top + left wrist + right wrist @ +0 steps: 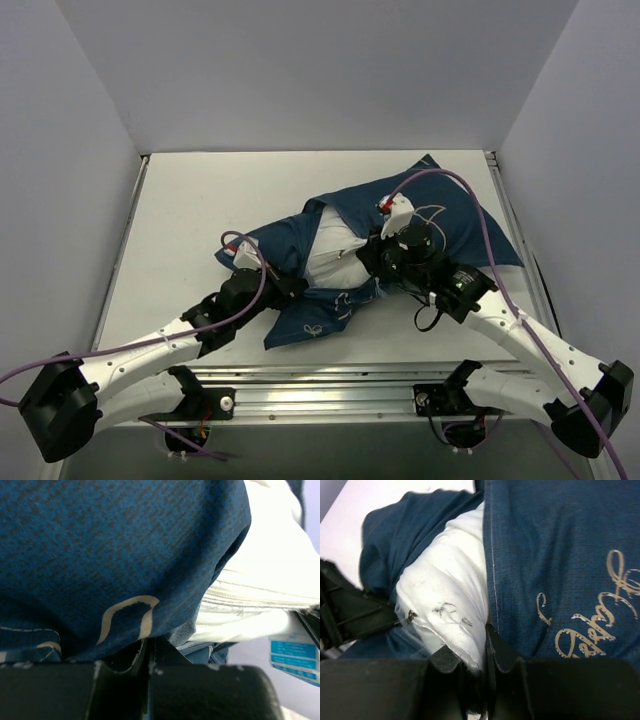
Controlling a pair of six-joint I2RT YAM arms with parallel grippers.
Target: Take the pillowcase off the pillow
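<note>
Left pincer [150, 652] clenched on the pillowcase [100, 555] — right pincer [472, 656] clenched on the pillow [450, 595].

Matt woven navy cloth pillowcase [560, 555]; soft white fabric pillow [450, 595]; smooth matt white table [190, 210].

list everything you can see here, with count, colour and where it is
pillowcase: one, navy with cream print, bunched mid-table, partly off the pillow
pillow: one, white, showing at the pillowcase's opening
label: one, blue and white, at the pillow's edge
table: one, white, under everything
walls: three, pale grey, left, far and right of the table
rail: one, aluminium, along the table's near edge
cables: two, purple, one along each arm
arms: two, white and black, reaching in from the near edge
left gripper: one, black, shut on the pillowcase
right gripper: one, black, shut on the pillow's white fabric
</note>
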